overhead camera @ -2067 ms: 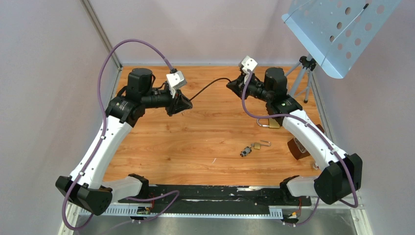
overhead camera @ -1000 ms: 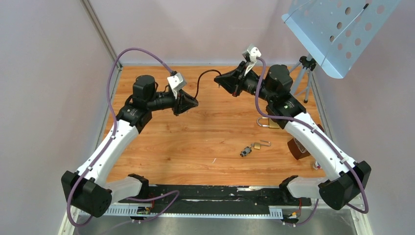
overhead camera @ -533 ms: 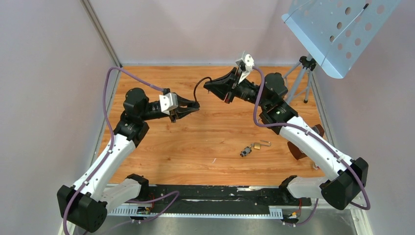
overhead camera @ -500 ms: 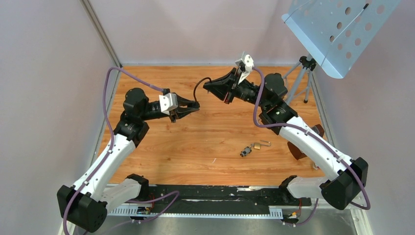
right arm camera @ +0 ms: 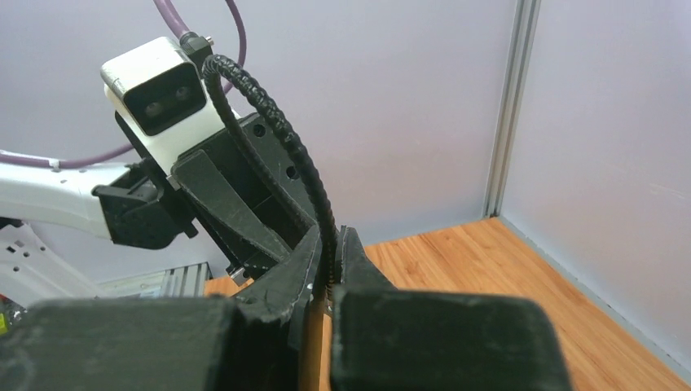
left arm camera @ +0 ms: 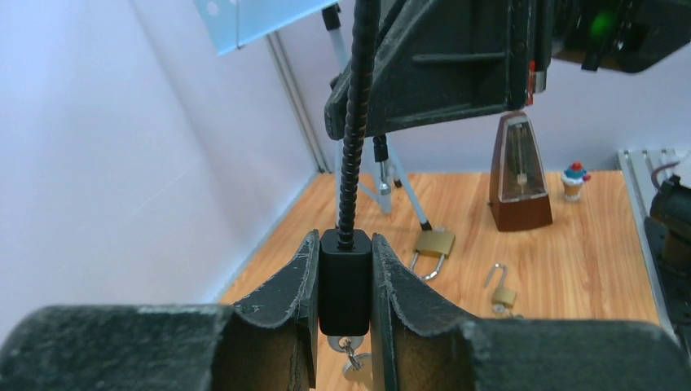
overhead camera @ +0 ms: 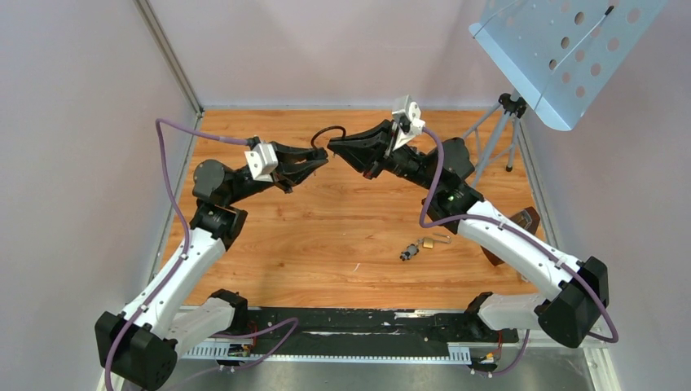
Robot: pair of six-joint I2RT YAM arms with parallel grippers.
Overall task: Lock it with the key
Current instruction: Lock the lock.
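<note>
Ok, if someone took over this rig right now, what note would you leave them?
Left gripper: shut on the black lock body, held in the air; a metal piece, likely the key, dangles beneath it.
Right gripper: shut on the cable near its other end.
On the table: small padlock and brass padlock, neither held.
Done: cable lock lifted, looped between both arms.
Left: seat the free cable end in the body, then turn the key.
</note>
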